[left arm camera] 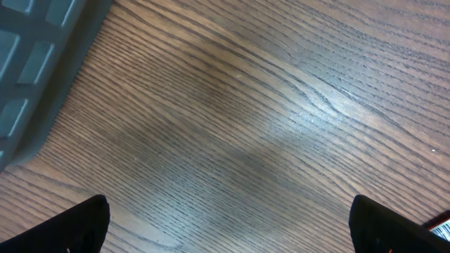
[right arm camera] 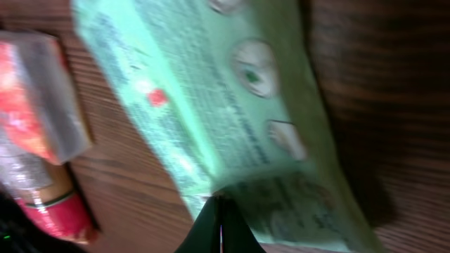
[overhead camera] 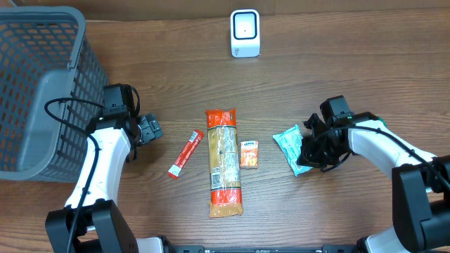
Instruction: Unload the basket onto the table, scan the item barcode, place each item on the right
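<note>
Green packet (overhead camera: 290,148): flat, soft plastic pouch, mint green with pale round pictures and fine print. It lies on the table right of centre, slightly crumpled and angled. In the right wrist view (right arm camera: 232,112) its glossy film fills most of the frame, blurred.
Right gripper (overhead camera: 318,149): black, sitting over the packet's right edge. Its fingers (right arm camera: 204,235) are drawn together into one dark wedge, and they hold nothing, just above the packet.
Scanner (overhead camera: 245,33): small white rounded block with a darker window on its face. It stands at the far edge of the table, well apart from the packet.
Small box (overhead camera: 249,153): orange cardboard rectangle, just left of the packet and not touching it. It shows as a red and grey blur in the right wrist view (right arm camera: 42,98).
Long bag (overhead camera: 223,161): narrow clear pillow pack of tan contents with red-orange printed ends. It lies lengthwise at the table's centre, just beside the box.
Red stick sachet (overhead camera: 185,154): thin red strip, tilted, left of the long bag.
Left gripper (overhead camera: 148,129): black, near the basket. Its jaws are spread wide with nothing between them, and in the left wrist view only the two dark fingertips (left arm camera: 77,228) show, in the lower corners.
Basket (overhead camera: 35,91): grey plastic with square mesh walls and rounded corners, at the far left.
Table (left arm camera: 246,119): brown wood with strong wavy grain and a soft sheen.
</note>
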`<action>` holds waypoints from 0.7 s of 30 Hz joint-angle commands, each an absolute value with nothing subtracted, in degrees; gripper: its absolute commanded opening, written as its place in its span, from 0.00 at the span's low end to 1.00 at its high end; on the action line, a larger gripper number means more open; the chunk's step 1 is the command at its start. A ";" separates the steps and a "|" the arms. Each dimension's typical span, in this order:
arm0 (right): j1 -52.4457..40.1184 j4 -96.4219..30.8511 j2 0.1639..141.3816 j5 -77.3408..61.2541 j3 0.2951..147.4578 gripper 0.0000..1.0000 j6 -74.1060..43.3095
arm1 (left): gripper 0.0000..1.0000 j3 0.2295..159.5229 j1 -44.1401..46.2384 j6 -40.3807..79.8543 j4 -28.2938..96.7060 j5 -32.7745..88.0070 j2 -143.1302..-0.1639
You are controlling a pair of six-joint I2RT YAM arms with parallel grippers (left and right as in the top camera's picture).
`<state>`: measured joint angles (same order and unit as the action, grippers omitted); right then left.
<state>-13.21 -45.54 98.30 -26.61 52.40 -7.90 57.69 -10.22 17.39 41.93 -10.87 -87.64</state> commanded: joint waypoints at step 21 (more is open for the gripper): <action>-13.82 -41.21 94.43 -29.17 45.76 0.04 -9.17 | 1.00 58.76 -10.07 16.88 41.71 -10.48 -87.42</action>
